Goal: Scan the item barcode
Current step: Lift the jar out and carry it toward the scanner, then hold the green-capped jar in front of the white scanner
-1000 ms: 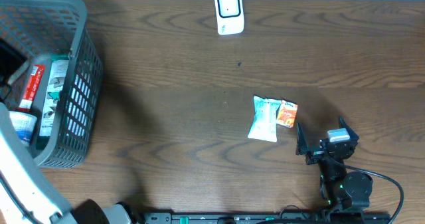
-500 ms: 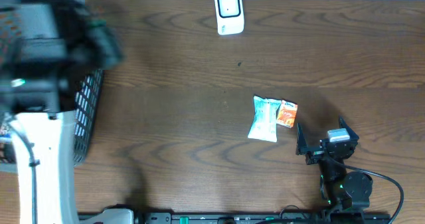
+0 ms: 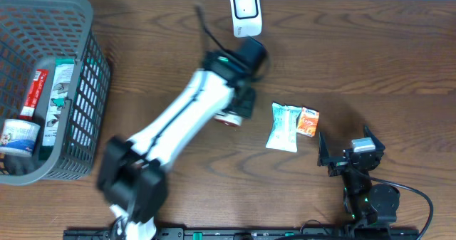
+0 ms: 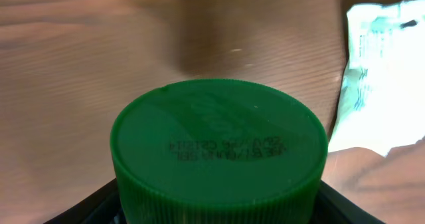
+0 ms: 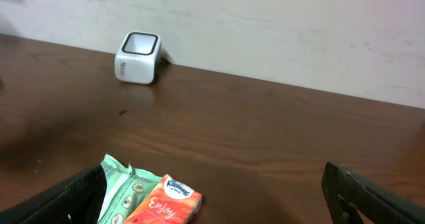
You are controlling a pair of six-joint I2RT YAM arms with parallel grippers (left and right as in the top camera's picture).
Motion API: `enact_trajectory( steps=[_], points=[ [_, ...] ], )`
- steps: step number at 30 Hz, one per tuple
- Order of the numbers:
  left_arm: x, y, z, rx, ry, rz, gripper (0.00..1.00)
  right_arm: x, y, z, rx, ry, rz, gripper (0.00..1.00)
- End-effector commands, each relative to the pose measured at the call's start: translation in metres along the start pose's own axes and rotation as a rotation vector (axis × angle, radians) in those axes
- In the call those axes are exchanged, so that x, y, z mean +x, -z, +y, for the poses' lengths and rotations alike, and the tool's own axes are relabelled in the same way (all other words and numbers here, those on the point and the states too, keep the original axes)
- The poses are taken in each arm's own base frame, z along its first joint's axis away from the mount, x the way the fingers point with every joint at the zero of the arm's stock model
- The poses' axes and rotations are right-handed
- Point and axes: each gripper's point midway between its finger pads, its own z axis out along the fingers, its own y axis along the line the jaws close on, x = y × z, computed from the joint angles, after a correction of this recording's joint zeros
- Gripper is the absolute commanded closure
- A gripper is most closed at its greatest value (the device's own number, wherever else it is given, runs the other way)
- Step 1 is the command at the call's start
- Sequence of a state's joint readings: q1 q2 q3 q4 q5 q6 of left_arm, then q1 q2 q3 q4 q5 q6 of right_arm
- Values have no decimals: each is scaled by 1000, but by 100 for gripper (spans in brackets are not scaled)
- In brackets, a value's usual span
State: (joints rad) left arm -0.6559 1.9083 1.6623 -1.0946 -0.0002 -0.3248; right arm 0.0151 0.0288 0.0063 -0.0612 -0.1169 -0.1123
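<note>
My left arm has swung from the basket towards the scanner, its jaws holding a green-lidded jar; my right jaws wait wide open. Setting the jar down comes next.

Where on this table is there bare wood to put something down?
Bare wood lies right of the scanner along the far edge, between the basket and scanner, and at the front between the left arm and right claw. It is crowded around the two packets, where the green-capped bottle is held by the left claw.
</note>
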Motion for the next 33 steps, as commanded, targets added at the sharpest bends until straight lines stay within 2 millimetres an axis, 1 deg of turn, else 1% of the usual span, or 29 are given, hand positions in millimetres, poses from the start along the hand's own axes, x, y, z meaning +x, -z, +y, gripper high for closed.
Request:
enact_trajectory(
  steps=[1,5,8,11,14,15,16,18,21,29,30,32,33],
  points=[
    [4,-33,-22,-24,0,41,41,1,0,2,-10,-14,1,1],
    [6,-62,-36,-36,-2,68,41,1,0,2,-10,-14,1,1],
    [3,-72,-42,-31,10,56,41,1,0,2,-10,-14,1,1],
    [-2,-74,-46,-22,16,34,41,1,0,2,-10,-14,2,1],
    [-3,-73,-48,-22,24,29,41,1,0,2,-10,-14,1,1],
    [-2,-74,-49,-22,21,29,41,1,0,2,-10,-14,2,1],
    [1,-76,-50,-23,16,33,36,1,0,2,-10,-14,1,1],
    [6,-79,-51,-28,9,42,33,1,0,2,-10,-14,2,1],
    [11,-82,-52,-34,1,54,33,1,0,2,-10,-14,2,1],
    [14,-83,-51,-36,-2,60,32,1,0,2,-10,-14,2,1],
    [14,-83,-51,-37,-2,61,26,1,0,2,-10,-14,2,1],
    [14,-83,-51,-36,-1,61,20,1,0,2,-10,-14,2,1],
    [13,-83,-51,-36,-1,60,20,1,0,2,-10,-14,2,1]
  ],
)
